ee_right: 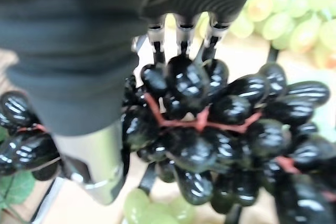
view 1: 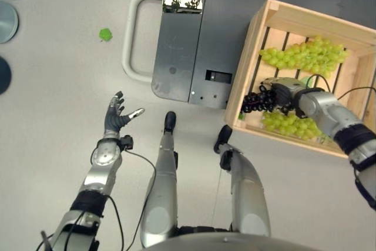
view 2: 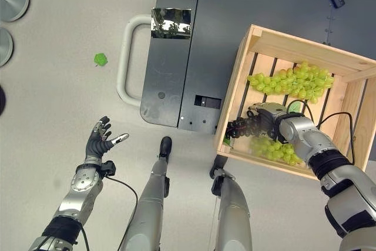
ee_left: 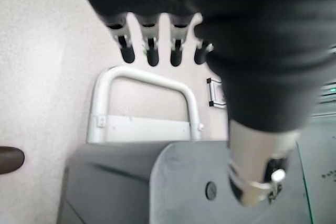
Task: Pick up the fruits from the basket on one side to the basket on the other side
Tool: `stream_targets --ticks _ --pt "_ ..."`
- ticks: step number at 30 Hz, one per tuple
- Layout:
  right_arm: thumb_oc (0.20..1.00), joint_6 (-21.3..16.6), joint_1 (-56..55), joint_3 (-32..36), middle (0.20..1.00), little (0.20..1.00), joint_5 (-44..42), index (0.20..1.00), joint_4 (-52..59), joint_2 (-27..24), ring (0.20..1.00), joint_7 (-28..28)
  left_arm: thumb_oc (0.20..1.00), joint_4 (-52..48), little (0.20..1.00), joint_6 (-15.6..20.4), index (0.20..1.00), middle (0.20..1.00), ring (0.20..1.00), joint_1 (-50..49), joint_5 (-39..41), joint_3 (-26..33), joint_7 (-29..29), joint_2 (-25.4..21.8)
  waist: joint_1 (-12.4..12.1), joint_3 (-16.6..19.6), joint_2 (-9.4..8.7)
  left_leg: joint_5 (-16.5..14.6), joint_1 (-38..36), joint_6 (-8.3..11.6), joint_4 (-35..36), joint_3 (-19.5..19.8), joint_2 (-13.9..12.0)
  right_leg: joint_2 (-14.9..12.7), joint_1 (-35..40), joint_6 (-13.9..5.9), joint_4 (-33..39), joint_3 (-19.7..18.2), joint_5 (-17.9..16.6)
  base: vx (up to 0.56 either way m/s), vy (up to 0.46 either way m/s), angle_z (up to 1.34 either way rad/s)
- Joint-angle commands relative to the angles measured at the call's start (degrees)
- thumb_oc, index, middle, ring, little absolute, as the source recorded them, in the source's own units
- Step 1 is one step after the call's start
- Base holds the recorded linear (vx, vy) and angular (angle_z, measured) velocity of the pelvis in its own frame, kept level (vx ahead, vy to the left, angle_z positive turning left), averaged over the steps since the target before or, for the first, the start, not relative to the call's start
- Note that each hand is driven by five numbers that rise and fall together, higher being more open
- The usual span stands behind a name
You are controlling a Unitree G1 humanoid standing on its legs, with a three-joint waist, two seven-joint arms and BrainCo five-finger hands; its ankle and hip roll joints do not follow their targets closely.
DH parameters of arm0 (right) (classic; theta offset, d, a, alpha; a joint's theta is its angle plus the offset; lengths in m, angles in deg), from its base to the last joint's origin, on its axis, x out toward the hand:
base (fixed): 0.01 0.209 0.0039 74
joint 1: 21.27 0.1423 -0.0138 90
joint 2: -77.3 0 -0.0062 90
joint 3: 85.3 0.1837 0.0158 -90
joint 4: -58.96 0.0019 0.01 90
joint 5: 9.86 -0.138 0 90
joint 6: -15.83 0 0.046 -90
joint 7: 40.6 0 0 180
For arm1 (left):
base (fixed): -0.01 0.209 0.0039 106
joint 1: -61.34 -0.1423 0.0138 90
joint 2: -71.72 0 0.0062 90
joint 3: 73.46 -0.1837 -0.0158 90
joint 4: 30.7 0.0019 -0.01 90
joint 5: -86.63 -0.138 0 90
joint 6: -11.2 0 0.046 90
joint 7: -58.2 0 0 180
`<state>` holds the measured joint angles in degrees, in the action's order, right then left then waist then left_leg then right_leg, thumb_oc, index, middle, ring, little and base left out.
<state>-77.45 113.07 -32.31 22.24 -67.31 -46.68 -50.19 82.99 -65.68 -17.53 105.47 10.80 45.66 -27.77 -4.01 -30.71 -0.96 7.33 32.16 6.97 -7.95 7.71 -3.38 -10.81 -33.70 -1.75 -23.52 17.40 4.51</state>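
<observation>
Grapes fill the crate (view 1: 276, 13), a slatted wooden box that serves as the basket here. One green bunch (view 1: 305, 54) lies by its far wall, a second green bunch (view 1: 288, 123) by its near wall, and a black bunch (ee_right: 210, 124) sits between them, toward the crate's left wall. The right hand (view 1: 281, 93) is down in the crate on the black bunch, fingers (ee_right: 181, 30) open over the top berries and thumb (ee_right: 94, 166) along the side, so it does not have hold of that bunch yet.

Such a bunch should be fairly light but soft and loosely jointed: glossy berries on thin reddish stalks, likely to slip under the fingertips or pull off if squeezed hard. A broad, gentle wrap around the thick middle, where the stalks branch, looks safer than a pinch on single berries. Lifted by one end, the bunch would probably sag and swing.

The left hand (view 1: 117, 116) hangs over the floor, well to the left of the crate, fingers spread and holding nothing.
</observation>
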Motion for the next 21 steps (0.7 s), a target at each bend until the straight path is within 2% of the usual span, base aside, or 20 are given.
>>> stream_targets --ticks 1,10,11,13,14,21 --pt "1.000 0.9 2.6 -3.8 1.000 1.000 1.3 1.000 -1.6 -1.2 1.000 0.9 1.000 -2.1 1.000 1.7 1.000 1.000 1.000 -1.0 -0.3 0.9 -1.0 -1.1 0.4 0.9 -0.53 -6.4 1.6 -2.35 -8.0 -1.1 1.5 -0.5 0.1 -4.97 1.5 -2.3 1.0 0.00 0.000 0.00" --pt "1.000 0.8 3.5 -4.6 1.000 1.000 2.0 1.000 -1.3 -1.7 1.000 0.2 1.000 -2.8 1.000 1.6 1.000 1.000 1.000 -1.9 -0.5 1.3 -1.1 -1.3 0.8 0.9 -0.61 -8.9 5.0 -2.67 -13.5 -2.1 1.9 -0.8 -2.9 -5.04 -1.4 -3.8 1.6 0.00 0.024 -0.06" --pt "0.608 0.7 3.6 -4.8 0.608 0.608 2.1 0.608 -1.2 -2.1 0.608 -0.1 1.000 -2.9 1.000 1.6 1.000 1.000 1.000 -2.0 -0.4 1.4 -1.1 -1.3 0.8 0.9 -0.60 -9.3 5.6 -2.67 -14.4 -2.3 1.9 -0.9 -3.4 -5.07 -2.2 -4.0 1.8 0.00 0.018 -0.05" --pt "0.266 0.6 3.9 -4.9 0.266 0.266 2.2 0.266 -0.7 -3.0 0.266 -0.6 1.000 -2.9 1.000 1.6 1.000 1.000 1.000 -2.3 -0.4 1.7 -1.1 -1.6 0.9 0.9 -0.72 -10.2 6.6 -2.70 -16.4 -2.3 2.1 -1.0 -4.2 -4.99 -3.7 -4.3 2.4 0.00 0.010 -0.02" --pt "0.200 0.6 3.9 -4.9 0.200 0.200 2.2 0.200 -0.7 -3.1 0.200 -0.6 1.000 -2.9 1.000 1.6 1.000 1.000 1.000 -2.3 -0.4 1.7 -1.1 -1.5 0.9 0.9 -0.72 -10.3 6.7 -2.70 -16.6 -2.4 2.1 -1.1 -4.3 -4.99 -3.8 -4.3 2.5 -0.01 0.019 -0.04" --pt "0.200 0.0 4.3 -5.0 0.200 0.200 2.2 0.200 1.4 -6.8 0.200 -2.1 1.000 -3.6 1.000 1.4 1.000 1.000 1.000 -3.7 -0.9 2.5 -0.8 -2.0 0.9 0.9 -0.82 -12.8 9.9 -3.04 -22.0 -2.8 2.0 -2.0 -7.0 -4.90 -8.7 -4.8 4.2 0.00 0.005 0.00"
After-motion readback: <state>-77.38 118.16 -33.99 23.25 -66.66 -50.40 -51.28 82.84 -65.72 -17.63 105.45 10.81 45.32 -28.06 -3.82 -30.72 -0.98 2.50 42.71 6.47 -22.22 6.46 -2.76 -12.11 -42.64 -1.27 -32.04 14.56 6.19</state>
